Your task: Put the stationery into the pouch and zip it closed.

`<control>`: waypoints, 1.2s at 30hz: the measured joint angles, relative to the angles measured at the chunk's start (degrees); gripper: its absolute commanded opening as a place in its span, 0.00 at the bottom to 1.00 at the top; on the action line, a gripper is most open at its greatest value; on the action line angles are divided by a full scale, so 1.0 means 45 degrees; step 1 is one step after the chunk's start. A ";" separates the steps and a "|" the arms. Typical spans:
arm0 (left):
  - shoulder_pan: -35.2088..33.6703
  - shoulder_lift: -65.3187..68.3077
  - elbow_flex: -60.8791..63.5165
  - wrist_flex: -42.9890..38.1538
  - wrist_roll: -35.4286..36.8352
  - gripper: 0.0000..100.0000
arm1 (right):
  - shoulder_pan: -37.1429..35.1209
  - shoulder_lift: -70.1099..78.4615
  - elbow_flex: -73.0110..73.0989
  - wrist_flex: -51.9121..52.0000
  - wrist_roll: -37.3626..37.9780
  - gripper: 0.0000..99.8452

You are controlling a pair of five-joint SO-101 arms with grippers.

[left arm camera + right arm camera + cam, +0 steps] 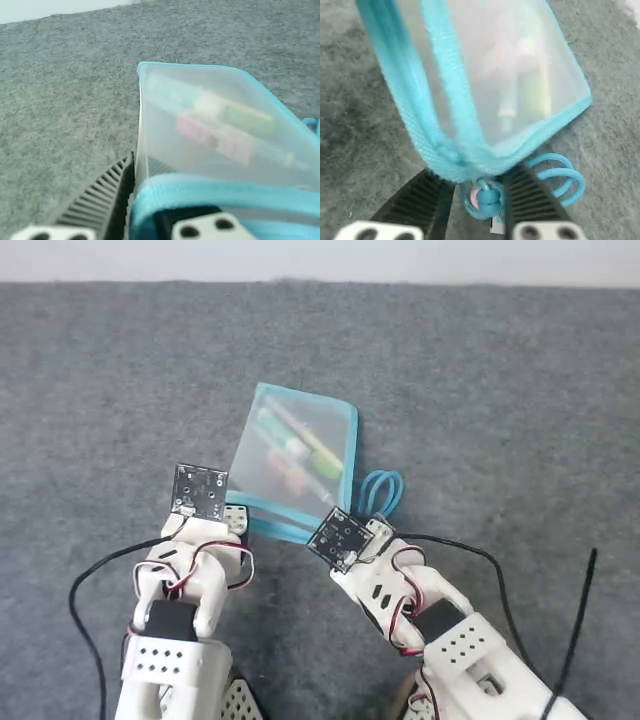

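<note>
Left gripper (150, 200) clamped on the pouch (155, 130) at its near corner, over the zip band. Right gripper (479, 187) closed round the pull (483, 196); cord (560, 175) loops out onto the mat (480, 390). Pouch is held tilted between both arms. Inside: stationery (297, 452), green and pink pieces, kinds too blurred to tell. Zip line partly hidden under the grippers.

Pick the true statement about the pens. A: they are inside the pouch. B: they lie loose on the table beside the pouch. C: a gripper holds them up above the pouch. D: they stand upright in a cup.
A: the pens show through the translucent wall of the pouch, within its blue edging.
</note>
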 measured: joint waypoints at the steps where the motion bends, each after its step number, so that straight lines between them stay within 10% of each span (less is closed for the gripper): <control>1: 0.0000 0.0000 0.0000 0.0000 0.0000 0.01 | 0.0000 0.0020 0.0000 0.0000 0.0000 0.01; 18: 0.0879 0.0000 0.0000 0.0000 0.0000 0.01 | 0.0567 -0.0410 -0.7482 1.1937 0.0000 0.14; 25: 0.0879 0.0000 0.0000 0.0000 0.0000 0.01 | -0.0586 -0.0508 -0.8068 1.2523 0.0000 0.05; 36: 0.0860 0.0000 0.0000 0.0000 0.0000 0.01 | -0.0899 0.0840 -0.7521 1.2523 -0.0234 0.19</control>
